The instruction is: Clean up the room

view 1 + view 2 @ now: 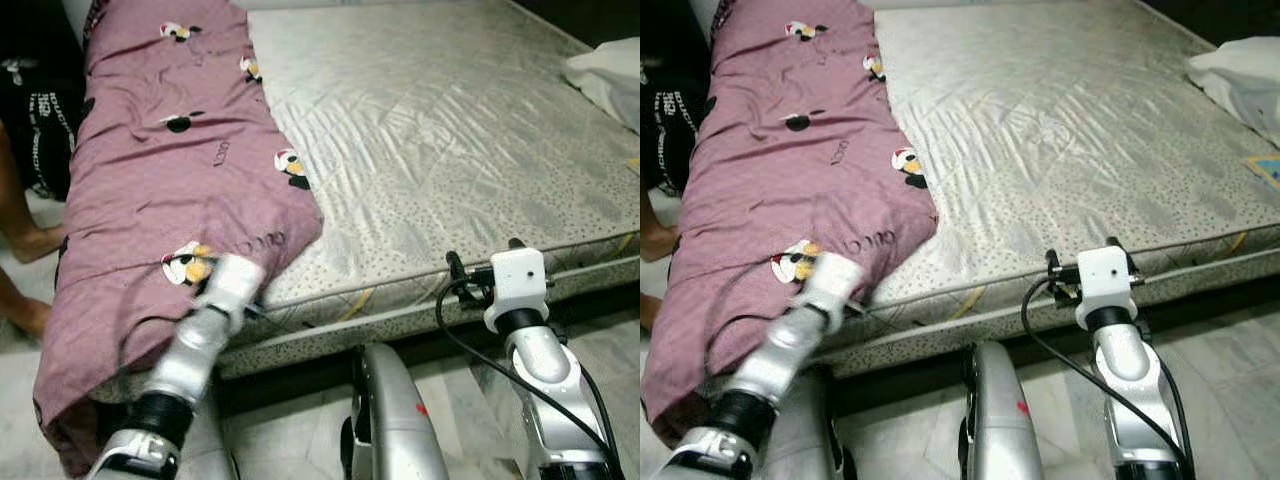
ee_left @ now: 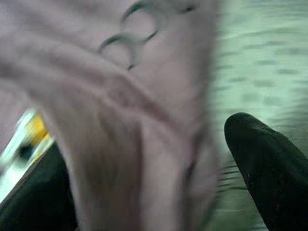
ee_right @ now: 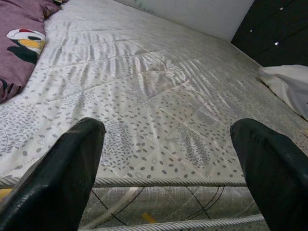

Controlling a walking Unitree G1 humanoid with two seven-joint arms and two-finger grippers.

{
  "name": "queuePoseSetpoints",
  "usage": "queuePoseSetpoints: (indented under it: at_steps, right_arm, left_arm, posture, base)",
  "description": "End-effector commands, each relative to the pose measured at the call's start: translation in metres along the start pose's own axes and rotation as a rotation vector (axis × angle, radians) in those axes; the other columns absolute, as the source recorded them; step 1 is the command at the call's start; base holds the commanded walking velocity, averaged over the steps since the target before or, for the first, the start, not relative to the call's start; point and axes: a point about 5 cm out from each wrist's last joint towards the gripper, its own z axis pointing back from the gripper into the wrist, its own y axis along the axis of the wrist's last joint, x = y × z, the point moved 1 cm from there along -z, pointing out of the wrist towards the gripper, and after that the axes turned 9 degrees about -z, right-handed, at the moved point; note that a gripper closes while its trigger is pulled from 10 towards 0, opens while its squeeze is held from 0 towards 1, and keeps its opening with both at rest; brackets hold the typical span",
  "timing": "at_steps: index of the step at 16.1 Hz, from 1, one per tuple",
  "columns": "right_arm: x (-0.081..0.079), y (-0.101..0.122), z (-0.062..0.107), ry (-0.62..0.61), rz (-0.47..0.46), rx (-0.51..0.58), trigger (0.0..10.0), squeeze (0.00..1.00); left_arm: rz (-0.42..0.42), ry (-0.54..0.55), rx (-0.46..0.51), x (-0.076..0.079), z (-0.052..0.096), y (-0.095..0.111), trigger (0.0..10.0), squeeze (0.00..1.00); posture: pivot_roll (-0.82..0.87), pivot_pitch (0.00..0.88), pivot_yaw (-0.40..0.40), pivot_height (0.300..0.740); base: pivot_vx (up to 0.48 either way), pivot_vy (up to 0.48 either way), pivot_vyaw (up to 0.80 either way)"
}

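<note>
A purple blanket (image 1: 170, 170) with cartoon penguin prints lies along the left side of a bare grey mattress (image 1: 450, 150) and hangs over its near left corner. My left gripper (image 1: 238, 278) is at the blanket's near edge, blurred. In the left wrist view its black fingers (image 2: 269, 163) stand apart, open, with a fold of the purple cloth (image 2: 125, 120) between them. My right gripper (image 1: 484, 255) hovers at the mattress's front edge, to the right. It is open, and between its fingers (image 3: 72, 163) lies only bare mattress (image 3: 159, 96).
A white bundle of cloth (image 1: 610, 75) lies at the mattress's far right edge. A person's bare legs (image 1: 20, 240) stand on the floor left of the bed. Pale tiled floor (image 1: 610, 350) runs along the bed's front, below my arms.
</note>
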Motion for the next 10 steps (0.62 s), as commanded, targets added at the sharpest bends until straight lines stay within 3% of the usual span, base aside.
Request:
queuePoseSetpoints:
  at_steps: [1,2,3,6,7,10]
  right_arm:
    - [-0.001,0.008,-0.002,0.013,0.0,0.027,10.0,0.0]
    - [-0.004,0.011,-0.005,0.02,0.003,0.038,10.0,0.0]
    - [-0.005,0.014,-0.006,0.026,0.014,0.049,10.0,0.0]
    - [-0.007,0.014,-0.009,0.035,0.024,0.053,10.0,0.0]
    - [-0.008,0.015,-0.011,0.035,0.024,0.055,10.0,0.0]
    - [-0.009,0.015,-0.011,0.035,0.025,0.06,10.0,0.0]
  left_arm:
    - [-0.184,-0.09,0.062,0.012,0.003,0.009,10.0,0.0]
    - [-0.308,-0.126,0.124,0.019,0.007,0.017,10.0,0.0]
    - [-0.356,-0.132,0.15,0.021,0.009,0.021,10.0,0.0]
    - [-0.425,-0.247,0.315,0.038,0.019,0.038,10.0,0.0]
    - [-0.404,-0.277,0.371,0.045,0.023,0.045,10.0,0.0]
    - [-0.471,-0.39,0.431,0.063,0.028,0.053,10.0,0.0]
  posture:
    - [-0.18,0.057,-0.05,0.517]
    - [-0.18,0.056,-0.053,0.517]
    - [-0.18,0.056,-0.053,0.517]
    - [-0.16,0.054,-0.061,0.517]
    - [-0.16,0.054,-0.061,0.517]
    - [-0.16,0.057,-0.059,0.517]
  base:
    - [0.0,0.0,0.0]
    - [0.0,0.0,0.0]
    - [0.0,0.0,0.0]
    - [0.0,0.0,0.0]
    - [0.0,0.0,0.0]
    - [0.0,0.0,0.0]
